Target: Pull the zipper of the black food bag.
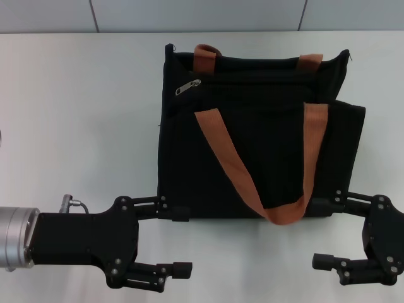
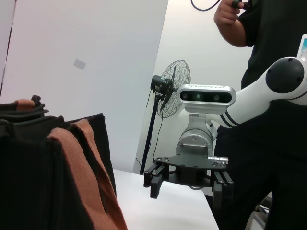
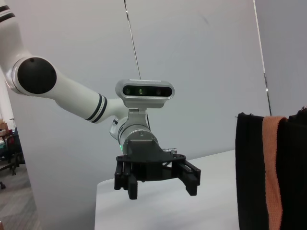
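The black food bag (image 1: 252, 139) lies on the white table (image 1: 76, 113) in the head view, with two orange-brown handles (image 1: 233, 167). The zipper, a small silver pull tab (image 1: 188, 86), sits near the bag's far left corner. My left gripper (image 1: 181, 242) is open at the bag's near left corner, one finger (image 1: 178, 213) close to the bag's edge. My right gripper (image 1: 322, 233) is open at the near right corner, holding nothing. The bag also shows in the left wrist view (image 2: 38, 167) and the right wrist view (image 3: 249, 172). The zipper is hidden in both wrist views.
The left wrist view shows my right gripper (image 2: 187, 188) farther off, a person in black (image 2: 268, 72) and a standing fan (image 2: 172, 96) behind the table. The right wrist view shows my left gripper (image 3: 160, 184). A grey wall runs behind the table's far edge (image 1: 202, 31).
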You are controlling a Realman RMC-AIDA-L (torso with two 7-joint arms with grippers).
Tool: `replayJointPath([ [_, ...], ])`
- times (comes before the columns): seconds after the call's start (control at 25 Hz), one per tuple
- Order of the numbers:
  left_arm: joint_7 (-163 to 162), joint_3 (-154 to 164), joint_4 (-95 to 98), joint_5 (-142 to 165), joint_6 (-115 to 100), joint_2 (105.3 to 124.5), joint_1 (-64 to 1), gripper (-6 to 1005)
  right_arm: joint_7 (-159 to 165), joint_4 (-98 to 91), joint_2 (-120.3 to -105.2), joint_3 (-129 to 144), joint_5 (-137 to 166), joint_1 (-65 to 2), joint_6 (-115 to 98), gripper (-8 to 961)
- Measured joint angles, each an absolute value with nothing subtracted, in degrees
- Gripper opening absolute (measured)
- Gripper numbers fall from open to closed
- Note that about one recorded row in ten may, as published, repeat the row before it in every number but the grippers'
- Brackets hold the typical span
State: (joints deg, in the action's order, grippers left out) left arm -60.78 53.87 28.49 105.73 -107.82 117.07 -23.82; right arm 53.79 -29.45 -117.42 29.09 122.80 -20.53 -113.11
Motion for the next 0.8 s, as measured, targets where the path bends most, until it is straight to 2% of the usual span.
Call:
replayJointPath([
  [0.8, -60.73, 53.87, 28.48, 105.73, -107.74, 117.07, -23.69, 815, 53.79, -29.44, -117.42, 29.18, 122.8, -21.0, -113.11, 825],
])
